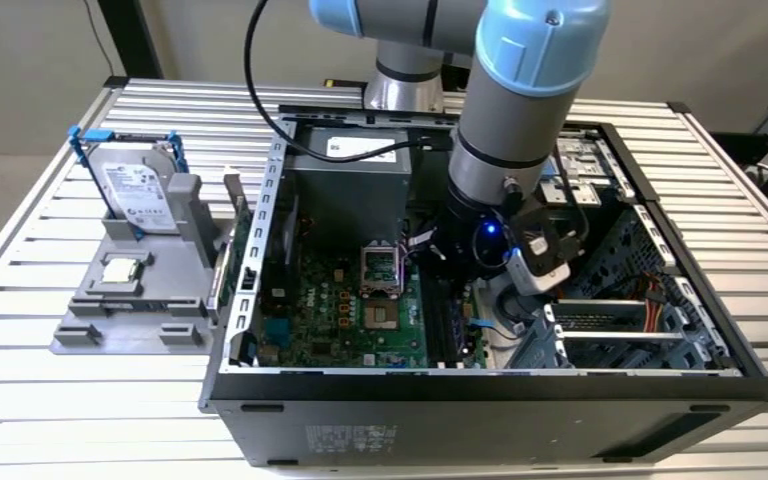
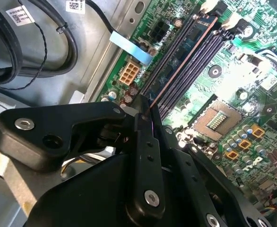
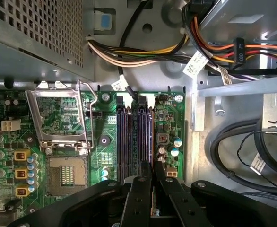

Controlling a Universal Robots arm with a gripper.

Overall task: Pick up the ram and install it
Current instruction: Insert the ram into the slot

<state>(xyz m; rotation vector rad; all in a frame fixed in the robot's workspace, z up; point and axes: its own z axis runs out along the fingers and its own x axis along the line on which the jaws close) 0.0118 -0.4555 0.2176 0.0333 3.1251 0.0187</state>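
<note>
with the ram [image 2: 186, 54] edge-on in a slot, the closed gripper [image 3: 152, 174] is at its near end inside the computer case [image 1: 491, 385].

Gripper [image 3: 152, 177] fingers close together over black slots [image 3: 134, 135] on green motherboard [image 3: 103, 142]. Ram [image 3: 151, 137] edge-on in slot nearest fingers. Open CPU socket [image 3: 67, 177] beside slots.

The arm [image 1: 511, 110] is grey tubing with pale blue joint caps. Its gripper [image 3: 152, 182] is matte black, with silver screws behind the fingertips.
</note>
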